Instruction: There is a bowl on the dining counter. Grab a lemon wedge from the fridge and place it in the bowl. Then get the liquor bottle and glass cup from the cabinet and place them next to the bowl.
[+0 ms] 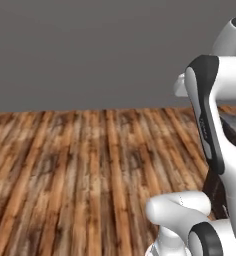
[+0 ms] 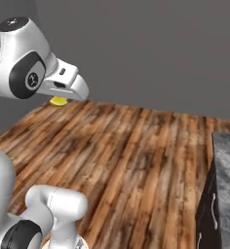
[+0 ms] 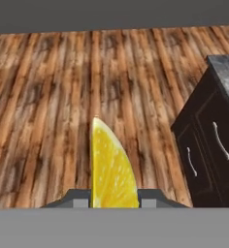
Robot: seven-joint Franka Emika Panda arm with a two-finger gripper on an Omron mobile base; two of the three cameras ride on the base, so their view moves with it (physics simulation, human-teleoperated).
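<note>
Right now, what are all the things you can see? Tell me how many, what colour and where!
lemon wedge: one, yellow, held between the gripper's finger tips, above the floor
counter: one, grey marbled top, dark brown front with silver handles, at the right
floor: one, brown wooden planks, below everything
walls: two, plain grey, behind the floor
gripper: one, white, shut on the lemon wedge

I can read no text, label, brand, number or sign anywhere in these views. My arm carries a faint pale marking along its dark side panel at the right of the left base view, too small and blurred to make out. A small mark on my round dark joint at upper left of the right base view is equally illegible.
</note>
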